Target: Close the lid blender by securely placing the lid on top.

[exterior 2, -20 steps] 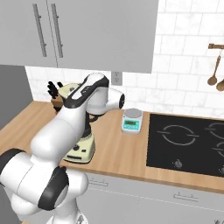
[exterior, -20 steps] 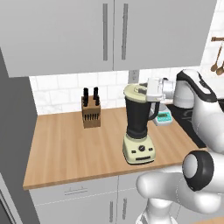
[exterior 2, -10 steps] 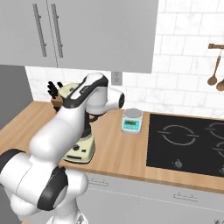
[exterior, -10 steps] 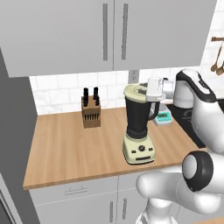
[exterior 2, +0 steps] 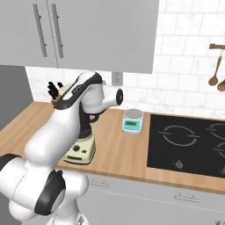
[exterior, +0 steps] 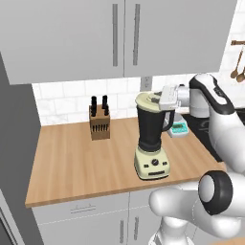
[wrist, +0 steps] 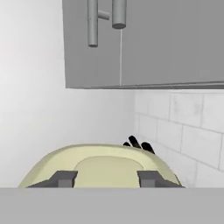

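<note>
While the lid [exterior: 149, 99] sits atop the blender [exterior: 152, 139] at frame centre, press it flat. Whether the gripper [wrist: 107, 178] grips or is released, you cannot tell.

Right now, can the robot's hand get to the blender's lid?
Probably yes. The gripper is right at the lid on top of the blender, and nothing stands between them.

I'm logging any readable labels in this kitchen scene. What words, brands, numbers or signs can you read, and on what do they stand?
None can be read.
Scale: its teal display shows dark marks, too small to read.
Blender: the dial and small buttons on its cream base carry no legible marking.
Hob: ring outlines and knobs, no text.
Lid, knife block, cabinets: no lettering visible.
</note>
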